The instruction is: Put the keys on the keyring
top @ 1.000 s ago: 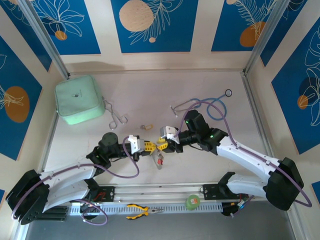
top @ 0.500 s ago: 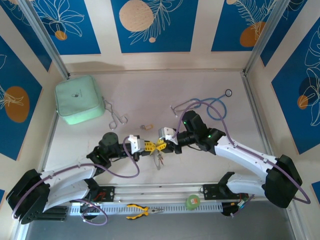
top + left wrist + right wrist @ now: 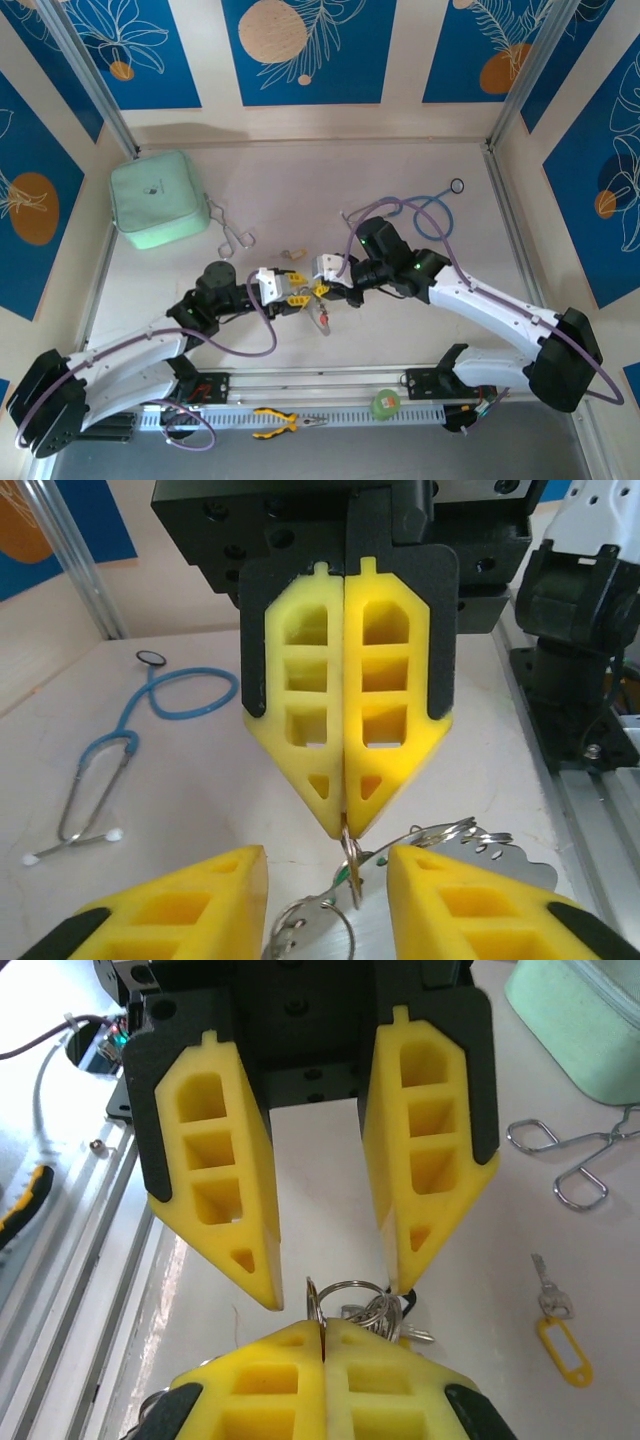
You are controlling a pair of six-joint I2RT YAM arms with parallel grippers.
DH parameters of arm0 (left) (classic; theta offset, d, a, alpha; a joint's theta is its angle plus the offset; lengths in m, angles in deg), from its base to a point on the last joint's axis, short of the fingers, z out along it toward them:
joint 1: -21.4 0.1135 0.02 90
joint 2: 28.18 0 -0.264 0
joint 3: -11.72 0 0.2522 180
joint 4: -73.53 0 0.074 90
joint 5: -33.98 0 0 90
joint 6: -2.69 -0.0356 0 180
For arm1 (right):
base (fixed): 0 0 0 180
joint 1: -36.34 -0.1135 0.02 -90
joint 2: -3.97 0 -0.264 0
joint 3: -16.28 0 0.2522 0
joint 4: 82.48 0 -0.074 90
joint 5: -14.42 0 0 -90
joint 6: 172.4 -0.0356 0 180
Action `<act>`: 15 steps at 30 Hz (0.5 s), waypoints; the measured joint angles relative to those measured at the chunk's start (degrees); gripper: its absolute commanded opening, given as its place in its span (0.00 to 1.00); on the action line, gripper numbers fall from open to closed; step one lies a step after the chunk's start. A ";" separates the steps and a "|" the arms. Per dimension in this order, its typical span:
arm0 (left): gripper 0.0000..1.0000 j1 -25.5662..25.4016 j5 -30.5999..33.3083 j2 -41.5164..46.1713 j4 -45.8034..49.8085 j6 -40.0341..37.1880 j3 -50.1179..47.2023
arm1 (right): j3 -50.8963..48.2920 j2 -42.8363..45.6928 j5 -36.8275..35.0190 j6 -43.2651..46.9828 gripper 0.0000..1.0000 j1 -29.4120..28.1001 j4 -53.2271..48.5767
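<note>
Yellow jaws of the right gripper are pressed flat together, their tips pinching the edge of the keyring. The left gripper faces it tip to tip with its jaws apart, one on each side of the ring. Whether they touch it I cannot tell.

A bunch of silvery keys hangs on the keyring just under the two sets of tips, above the middle of the worktop and somewhat nearer its near edge.

One more key with a yellow tag lies loose and flat on the worktop, a little toward the far edge from the grippers. The metal forceps lie beyond it toward the left. Next to them a mint-green pouch sits by the far left corner.

The blue stethoscope is spread out toward the far right corner, well apart from the keys.

Along the near edge, yellow-handled pliers and a green roll of tape rest between the arm bases.
</note>
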 measured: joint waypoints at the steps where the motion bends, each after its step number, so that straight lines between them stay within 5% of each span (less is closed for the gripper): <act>1: 0.35 0.00 0.44 0.26 1.66 -0.63 0.79 | 1.44 -0.61 -0.96 0.76 0.00 -0.44 -1.51; 6: 0.29 0.00 1.57 0.55 7.32 -3.04 2.62 | 6.10 -3.45 -4.35 2.97 0.00 -2.10 -6.54; 12: 0.00 -0.09 1.90 0.28 10.64 -5.09 3.30 | 9.35 -5.84 -6.97 3.72 0.00 -3.80 -9.73; 14: 0.00 -0.11 1.90 0.28 10.86 -5.29 3.30 | 9.42 -5.92 -7.30 3.65 0.00 -3.98 -10.01; 15: 0.00 -0.11 1.90 0.28 10.88 -5.33 3.30 | 9.42 -5.92 -7.26 3.39 0.12 -3.96 -10.01</act>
